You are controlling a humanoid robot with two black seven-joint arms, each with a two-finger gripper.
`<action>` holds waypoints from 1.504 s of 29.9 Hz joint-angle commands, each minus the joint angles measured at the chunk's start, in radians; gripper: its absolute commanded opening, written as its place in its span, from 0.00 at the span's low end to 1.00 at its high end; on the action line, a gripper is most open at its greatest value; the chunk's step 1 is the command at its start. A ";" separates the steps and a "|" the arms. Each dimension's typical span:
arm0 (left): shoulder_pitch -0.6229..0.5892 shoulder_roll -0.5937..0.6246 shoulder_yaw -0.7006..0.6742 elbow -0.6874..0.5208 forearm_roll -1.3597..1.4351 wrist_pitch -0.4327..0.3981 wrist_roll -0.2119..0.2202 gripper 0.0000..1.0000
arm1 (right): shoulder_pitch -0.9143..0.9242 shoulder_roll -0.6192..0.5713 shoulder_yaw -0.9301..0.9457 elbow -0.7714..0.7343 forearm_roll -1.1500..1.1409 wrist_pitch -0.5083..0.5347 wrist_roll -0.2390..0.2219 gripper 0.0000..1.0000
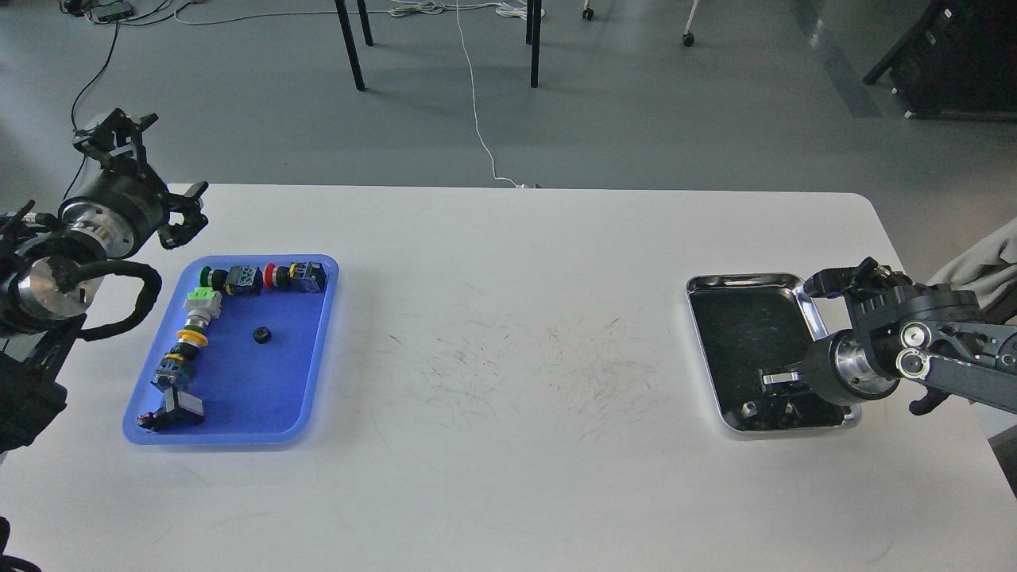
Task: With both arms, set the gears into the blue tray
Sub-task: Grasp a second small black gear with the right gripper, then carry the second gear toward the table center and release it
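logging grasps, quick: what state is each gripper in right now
left gripper: open, holding nothing
right gripper: low in the shiny silver metal tray, cannot be told

A gear [261, 335] lies in the tray [318, 349] right of the left pincer [171, 214]; the metal tray [715, 283] sits under the right pincer [775, 397].

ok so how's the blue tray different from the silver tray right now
The blue tray is matte plastic; the silver tray is shiny metal with a dark bottom. The blue tray sits on my left and holds a row of push-button switches plus one black gear; the silver tray, on my right, looks mostly bare, with my right gripper low over its near end. Both are shallow, rimmed rectangles lying flat on the white table.
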 commanded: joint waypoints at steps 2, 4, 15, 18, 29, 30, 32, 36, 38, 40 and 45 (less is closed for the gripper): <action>0.000 0.005 0.000 0.000 0.000 0.000 0.000 0.98 | 0.010 -0.004 0.015 0.014 0.006 0.000 0.003 0.01; 0.000 0.006 0.001 0.000 0.000 0.000 0.001 0.98 | 0.018 -0.012 0.068 0.049 0.006 0.000 0.003 0.01; -0.011 0.012 0.000 0.001 0.000 -0.002 -0.010 0.98 | 0.268 0.127 0.162 0.141 0.311 -0.123 0.038 0.01; -0.015 0.012 -0.002 0.001 0.000 0.000 -0.010 0.98 | 0.283 0.248 0.162 0.134 0.373 -0.180 0.032 0.02; -0.017 0.032 -0.008 0.001 -0.002 0.000 -0.043 0.98 | 0.199 0.705 0.162 -0.138 0.382 -0.266 0.039 0.02; -0.017 0.033 -0.008 0.001 -0.002 0.000 -0.054 0.98 | 0.179 0.745 0.162 -0.165 0.382 -0.266 0.039 0.02; -0.017 0.038 -0.006 0.001 -0.002 0.000 -0.059 0.98 | 0.136 0.750 0.162 -0.214 0.381 -0.274 0.041 0.02; -0.017 0.036 -0.003 0.001 -0.002 -0.002 -0.057 0.98 | 0.052 0.750 0.162 -0.305 0.379 -0.286 0.041 0.02; -0.017 0.036 -0.002 0.001 -0.002 -0.002 -0.059 0.98 | 0.016 0.750 0.164 -0.339 0.379 -0.289 0.041 0.02; -0.017 0.036 -0.002 0.001 -0.002 -0.002 -0.060 0.98 | -0.011 0.750 0.167 -0.344 0.381 -0.297 0.041 0.02; -0.018 0.038 -0.003 0.001 -0.002 -0.002 -0.065 0.98 | -0.056 0.750 0.170 -0.334 0.382 -0.300 0.041 0.02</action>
